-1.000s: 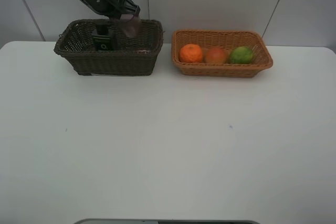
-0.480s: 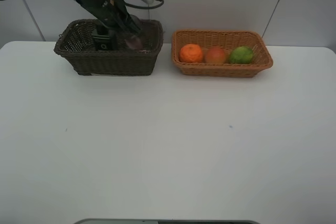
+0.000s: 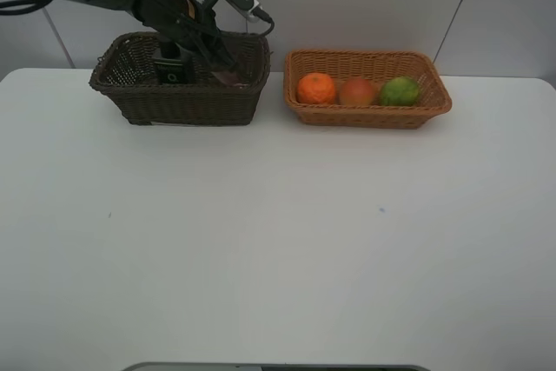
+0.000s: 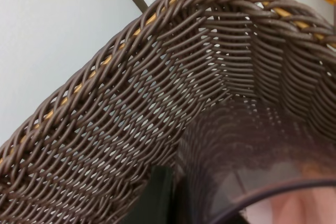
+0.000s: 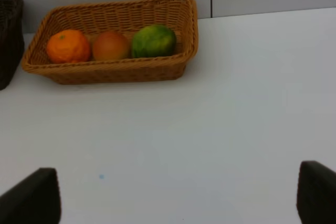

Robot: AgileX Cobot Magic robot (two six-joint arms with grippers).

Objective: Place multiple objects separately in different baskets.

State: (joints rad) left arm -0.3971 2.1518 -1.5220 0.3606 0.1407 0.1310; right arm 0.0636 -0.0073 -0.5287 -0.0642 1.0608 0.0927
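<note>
1. Table: lying bare across the near field; nothing of the task is sitting on it.
2. Right gripper: hanging high over the table at the near side, its fingers standing spread wide with nothing between them. It is absent from the high view; only its own wrist view is showing it.
3. Tan basket: sitting at the far right, holding orange, peach and lime in a row, each touching the next. The right wrist view is showing the same three from lower down.
4. Brown basket: sitting at the far left, just beside the tan one. The green pump bottle is standing inside it. The pink bottle is not visible.
5. Left gripper: reaching down into the brown basket's right end, pressed together on the cup.
6. Cup: lying inside the basket, close to its corner wall, rim toward the camera, so its long axis is running along the gripper's reach. The high view is giving barely a pinkish trace of it; the left wrist view alone is showing it clearly.
7. Judgement: release is depending on the cup resting on the basket floor, which neither view is confirming. The left arm is the nearer one.
</note>
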